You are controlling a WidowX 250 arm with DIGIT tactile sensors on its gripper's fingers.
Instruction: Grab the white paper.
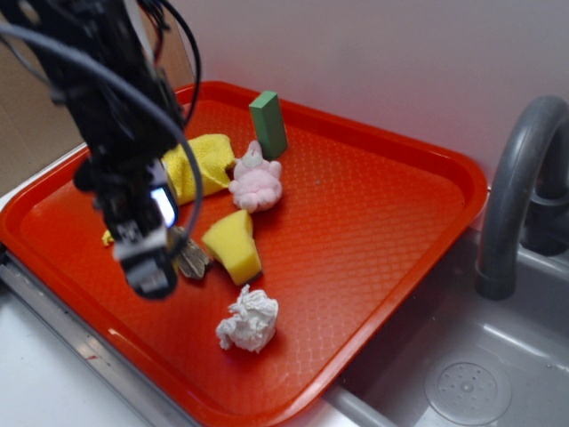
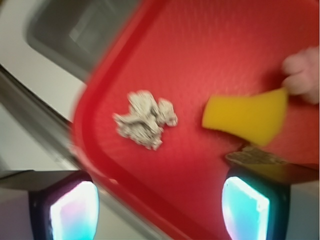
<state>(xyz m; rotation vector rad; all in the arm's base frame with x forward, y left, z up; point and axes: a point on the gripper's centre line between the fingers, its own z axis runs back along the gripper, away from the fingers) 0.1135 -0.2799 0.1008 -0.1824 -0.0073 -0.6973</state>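
Wrist view, pincer (image 2: 160, 205) wide and empty, white paper (image 2: 145, 119) near tray (image 2: 95, 130) edge, bare red around.

You have a red tray (image 1: 373, 222) with a fine dimpled texture; the white paper (image 1: 248, 322) sits near its front edge; a yellow sponge wedge (image 1: 234, 245), pale pink plush toy (image 1: 256, 182), yellow cloth (image 1: 203, 163) and green block (image 1: 268, 124) lie farther back; the black claw (image 1: 147, 258) has glowing cyan pads (image 2: 75, 212); the faucet (image 1: 516, 196) at right is grey.

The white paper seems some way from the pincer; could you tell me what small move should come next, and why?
Probably shift the pincer toward the tray's near edge, over the white paper. It is open, holds nothing, and hangs beside the yellow sponge, with the paper lying free on the red tray.
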